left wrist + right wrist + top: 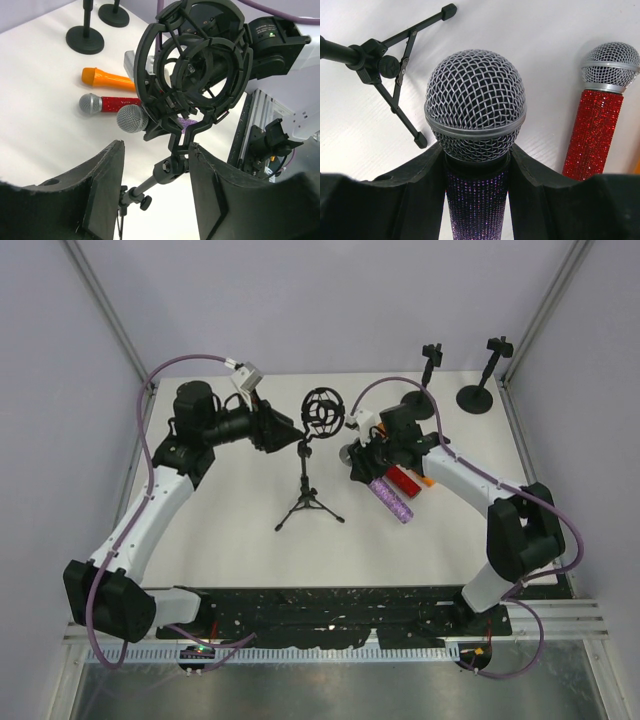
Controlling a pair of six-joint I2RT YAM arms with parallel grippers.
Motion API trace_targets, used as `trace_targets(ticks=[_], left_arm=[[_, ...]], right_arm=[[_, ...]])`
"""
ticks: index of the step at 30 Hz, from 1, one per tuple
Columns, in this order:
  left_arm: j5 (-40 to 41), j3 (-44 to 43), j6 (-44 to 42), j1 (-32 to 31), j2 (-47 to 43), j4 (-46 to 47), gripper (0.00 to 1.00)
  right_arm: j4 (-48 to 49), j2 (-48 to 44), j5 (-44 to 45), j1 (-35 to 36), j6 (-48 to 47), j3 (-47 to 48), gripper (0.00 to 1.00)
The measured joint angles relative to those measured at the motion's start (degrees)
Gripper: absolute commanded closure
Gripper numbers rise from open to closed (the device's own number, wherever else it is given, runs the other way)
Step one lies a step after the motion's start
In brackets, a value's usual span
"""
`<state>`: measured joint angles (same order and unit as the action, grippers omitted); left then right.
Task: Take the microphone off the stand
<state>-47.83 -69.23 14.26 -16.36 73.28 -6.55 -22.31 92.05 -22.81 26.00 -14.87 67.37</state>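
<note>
Seen from above, the tripod mic stand (308, 502) sits mid-tabletop (230, 540). Its shock mount (321, 412) shows an open ring with nothing inside. The left gripper (298, 440) points at the stand's neck just under that mount. Off to the right, the right gripper (366, 466) carries the purple glitter microphone (392, 500). It is out of the mount and angled just beside a red microphone (404, 480). Whether it rests on the tabletop or hangs just above it is hard to tell from this height. Round-base stands (474, 398) wait at the back edge.

In the left wrist view the jaws are apart, one on each side of the stand's neck, and appear to touch nothing. The mount's cage is empty. An orange microphone (107, 77) lies beyond the red one.

In the right wrist view the jaws are clamped on the purple body directly below the silver mesh grille (475, 105).

The microphone is probably rigid and head-heavy. Its glitter sleeve should be rough enough to give a firm hold, while the mesh could dent. The body just under the collar therefore looks like the right place to hold it. The removal itself appears done.
</note>
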Motion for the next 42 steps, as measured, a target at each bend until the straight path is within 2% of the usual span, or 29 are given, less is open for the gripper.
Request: trace_targets(ticks=[6,7,14,21,34,42], left_arm=[[-1.01,-0.04,0.46,0.11,0.31,-0.02,0.02],[-1.29,-0.07,0.44,0.22,0.31,-0.11,0.0],[-2.14,-0.11,0.28,2.05,-1.18,-1.77,0.0],[-2.23,-0.11,0.28,3.56,-5.84,-2.8,0.0],[-1.53,1.07,-1.46,5.25,-14.51,-6.58,0.0],[-1.44,1.14,-2.38,5.62,-16.79,-8.35,0.0]], right_arm=[[0.11,4.13,0.9,0.83,-0.02,1.92,0.86],[0.17,4.63,1.05,0.92,-0.02,2.05,0.86],[0.46,9.05,3.67,1.66,0.0,2.84,0.85],[0.33,11.85,6.49,1.7,-0.02,3.61,0.8],[-0.48,16.81,10.62,2.97,-0.68,6.62,0.61],[-1.01,17.88,12.9,3.58,-1.49,7.41,0.47]])
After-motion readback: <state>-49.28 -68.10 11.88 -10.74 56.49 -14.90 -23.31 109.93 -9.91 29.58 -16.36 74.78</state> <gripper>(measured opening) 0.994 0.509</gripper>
